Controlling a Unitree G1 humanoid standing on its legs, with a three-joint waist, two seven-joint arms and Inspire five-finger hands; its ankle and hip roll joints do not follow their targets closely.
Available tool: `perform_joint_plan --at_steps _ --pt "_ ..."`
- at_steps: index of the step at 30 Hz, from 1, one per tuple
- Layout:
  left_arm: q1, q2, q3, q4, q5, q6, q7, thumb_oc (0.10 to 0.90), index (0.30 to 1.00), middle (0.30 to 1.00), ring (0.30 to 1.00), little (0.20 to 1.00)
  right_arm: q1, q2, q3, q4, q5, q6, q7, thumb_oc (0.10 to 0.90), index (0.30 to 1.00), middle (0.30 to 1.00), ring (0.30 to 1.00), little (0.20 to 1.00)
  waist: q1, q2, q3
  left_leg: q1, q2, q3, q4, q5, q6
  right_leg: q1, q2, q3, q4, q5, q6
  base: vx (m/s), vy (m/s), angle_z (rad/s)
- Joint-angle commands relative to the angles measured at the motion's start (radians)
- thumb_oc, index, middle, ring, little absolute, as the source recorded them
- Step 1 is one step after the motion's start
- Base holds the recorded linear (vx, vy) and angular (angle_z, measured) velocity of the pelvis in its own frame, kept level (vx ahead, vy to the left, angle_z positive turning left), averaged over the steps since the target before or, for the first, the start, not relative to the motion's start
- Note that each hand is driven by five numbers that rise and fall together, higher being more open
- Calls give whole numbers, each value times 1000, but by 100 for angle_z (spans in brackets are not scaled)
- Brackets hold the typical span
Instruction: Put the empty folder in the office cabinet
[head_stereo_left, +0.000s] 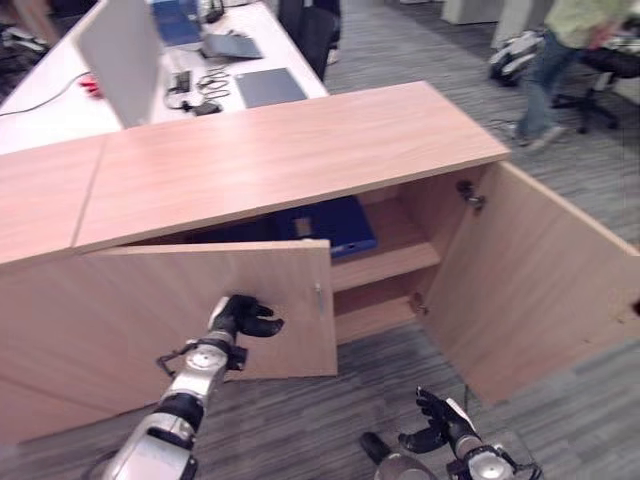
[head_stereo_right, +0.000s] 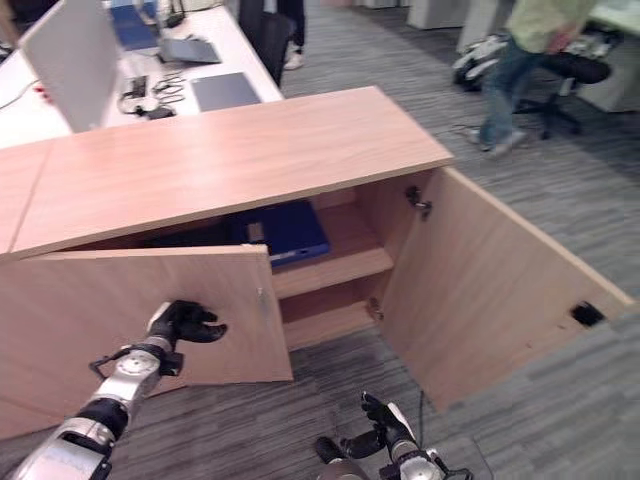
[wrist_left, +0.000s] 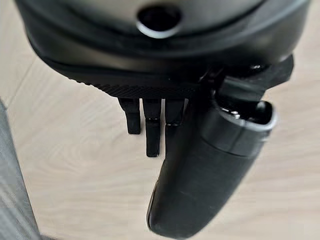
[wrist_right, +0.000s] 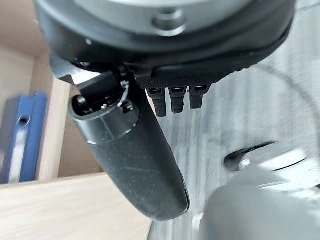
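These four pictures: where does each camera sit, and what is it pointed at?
Left eye view: on the head, looking down at the cabinet, blue folder on its shelf; left hand at the left door.
Right eye view: same scene, beside it; right hand low.
Left wrist view: along the left hand, facing that door.
Right wrist view: along the right hand, sharing the folder.

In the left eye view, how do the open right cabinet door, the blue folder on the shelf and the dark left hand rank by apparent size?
Largest to smallest:
1. Open right wooden cabinet door
2. Blue folder on the shelf, partly hidden
3. Dark left hand
The hand is nearer the camera, so the last two are unsure.
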Motion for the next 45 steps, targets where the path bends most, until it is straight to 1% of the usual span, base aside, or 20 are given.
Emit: perform_joint_plan --at_steps 1,2,4,7,10,12,15,16,20,22,26,33,35,36,37,39,40,43,44,45 --pt "-283 153 99 48 -24 -104 92 800 900 900 900 900 -23 -74 -7 -50 22 -69 -5 800 900 900 900 900 -2 39 -59 -41 58 -19 17 -57 -67 -12 -41 -133 108 -55 80 -37 -50 -72" --pt "-298 176 107 64 -20 -100 99 800 900 900 900 900 -23 -77 -9 -44 21 -71 -9 800 900 900 900 900 7 43 -53 -36 71 -2 14 -60 -73 -26 -78 -264 112 -58 74 -74 -45 -69" --pt "-298 215 146 72 -45 -103 93 800 900 900 900 900 -25 -82 0 -38 10 -71 -10 800 900 900 900 900 22 39 -64 -36 81 47 11 -56 -81 -24 -138 -443 102 -30 73 -53 -55 -60" --pt "-253 204 168 33 -47 -117 98 800 900 900 900 900 -24 -75 0 -23 2 -70 -12 800 900 900 900 900 38 37 -67 -21 81 64 9 -62 -79 -23 -164 -450 115 -9 78 12 -54 -57" --pt "-176 157 187 -23 -52 -128 102 800 900 900 900 900 -24 -68 -17 -25 -3 -67 -17 800 900 900 900 900 57 40 -73 -15 75 67 10 -69 -78 -2 -208 -483 111 9 80 9 -75 -37" --pt "-111 90 176 -78 -49 -138 103 800 900 900 900 900 -20 -54 -29 -5 -7 -65 -27 800 900 900 900 900 69 39 -79 -18 71 66 13 -68 -82 19 -235 -505 99 24 83 3 -104 -9" --pt "23 -8 123 -239 0 -148 89 800 900 900 900 900 -15 -38 -53 13 -19 -56 -34 800 900 900 900 900 90 38 -86 -16 70 62 15 -66 -84 33 -249 -527 97 20 83 13 -129 7" --pt "103 -74 80 -327 10 -155 57 800 900 900 900 900 -22 -27 -64 32 -28 -47 -34 800 900 900 900 900 98 41 -82 -14 75 56 17 -64 -86 34 -248 -537 107 13 83 2 -135 -11" --pt "219 -130 32 -426 17 -154 5 800 900 900 900 900 -11 -19 -89 27 -27 -44 -30 800 900 900 900 900 100 47 -78 -10 90 46 17 -57 -93 47 -235 -539 101 -16 74 7 -151 -3" --pt "299 -173 1 -495 -19 -143 -42 800 900 900 900 900 -5 -21 -107 29 -20 -43 -34 800 900 900 900 900 100 60 -77 -9 111 40 24 -49 -103 63 -215 -539 87 -41 56 6 -218 -7" --pt "362 -162 -44 -579 11 -133 -90 800 900 900 900 900 -10 -37 -121 30 -17 -45 -34 800 900 900 900 900 93 85 -70 -10 146 39 36 -35 -122 71 -184 -527 82 -70 33 -2 -193 -8" --pt "432 -153 -52 -597 4 -116 -134 800 900 900 900 900 -12 -61 -142 27 8 -55 -38 800 900 900 900 900 58 123 -46 -23 214 50 118 -3 -160 79 -127 -493 109 -122 -14 1 -160 -7" --pt "451 -156 -42 -575 17 -111 -134 800 900 900 900 900 -11 -65 -148 32 28 -62 -37 800 900 900 900 900 45 132 -37 -39 249 53 190 30 -179 93 -102 -484 114 -139 -39 28 -207 -11" --pt "453 -153 -42 -565 25 -107 -131 800 900 900 900 900 -9 -67 -150 31 37 -65 -43 800 900 900 900 900 47 135 -26 -71 280 37 255 99 -194 104 -87 -480 114 -143 -50 40 -282 -25" --pt "458 -150 -38 -538 41 -104 -129 800 900 900 900 900 -19 -73 -146 37 47 -66 -45 800 900 900 900 900 49 125 -13 -104 291 6 322 141 -192 112 -73 -456 112 -148 -70 57 -241 -37" --pt "468 -155 -44 -490 74 -101 -114 800 900 900 900 900 -59 -82 -128 56 56 -64 -52 800 900 900 900 900 59 112 0 -117 256 -58 360 129 -174 110 -63 -418 125 -156 -80 77 -163 -76" --pt "470 -159 -46 -469 82 -101 -109 800 900 900 900 900 -75 -84 -119 62 61 -63 -54 800 900 900 900 900 67 108 -1 -124 224 -92 349 104 -161 103 -57 -390 131 -157 -80 93 -106 -140" --pt "479 -180 -57 -378 120 -99 -98 800 900 900 900 900 -125 -86 -95 99 68 -63 -54 800 900 900 900 900 113 97 -1 -163 81 -225 256 -30 -125 101 -31 -311 127 -166 -81 147 -66 -130" --pt "489 -180 -63 -363 140 -98 -94 800 900 900 900 900 -135 -90 -89 104 63 -62 -48 800 900 900 900 900 124 102 0 -167 67 -256 219 -36 -120 91 -17 -302 139 -167 -81 125 -43 -98" --pt "494 -184 -67 -339 152 -102 -102 800 900 900 900 900 -147 -90 -87 102 65 -68 -51 800 900 900 900 900 123 103 1 -151 65 -257 187 -40 -117 89 -7 -294 136 -166 -79 55 -35 -94"
